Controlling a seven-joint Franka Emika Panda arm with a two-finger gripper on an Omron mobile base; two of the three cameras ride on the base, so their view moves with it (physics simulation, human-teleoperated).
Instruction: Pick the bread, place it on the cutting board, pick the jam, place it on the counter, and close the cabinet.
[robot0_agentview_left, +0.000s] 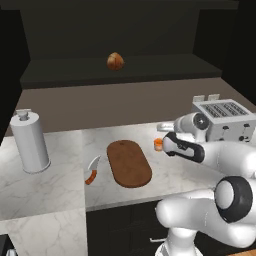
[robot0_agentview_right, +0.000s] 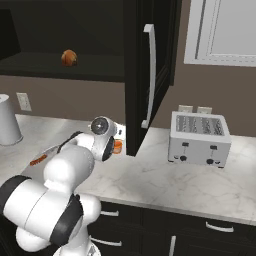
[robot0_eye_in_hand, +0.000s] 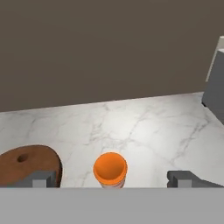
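At the far left of the white-grey veined marble counter (robot0_agentview_left: 50, 185) stands a tall silver metal canister (robot0_agentview_left: 30, 142). Right of it lies a curved knife with an orange handle (robot0_agentview_left: 92, 172), just beside the flat, dark reddish-brown oval cutting board (robot0_agentview_left: 129, 163), which is bare. Above and behind, the small round golden-brown bread roll (robot0_agentview_left: 115, 61) sits on the shelf of the big black wall cabinet (robot0_agentview_right: 137, 75), whose door with the long silver bar handle (robot0_agentview_right: 150, 75) stands open.

Right of the board, the tiny orange jam jar (robot0_eye_in_hand: 110, 169) stands upright on the marble. The gripper (robot0_eye_in_hand: 113, 178) is spread wide around it. Its dark fingertips (robot0_eye_in_hand: 41, 177) are well out to either side and hold nothing. Neither pad touches the jar, though the jar's base is cut off in the hand view. Further right sits the silver four-slot toaster (robot0_agentview_left: 225, 120).

With the jar already on the counter and the roll not yet on the board, the arm seems to be either releasing the jam or lined up on it. Either way, the sound move is to lift straight back along the fingers' own line, keeping them wide so neither clips the jar or the board's near end. The arm can then rise clear of the open door before reaching for the shelf. The door should be left open until the roll is out.
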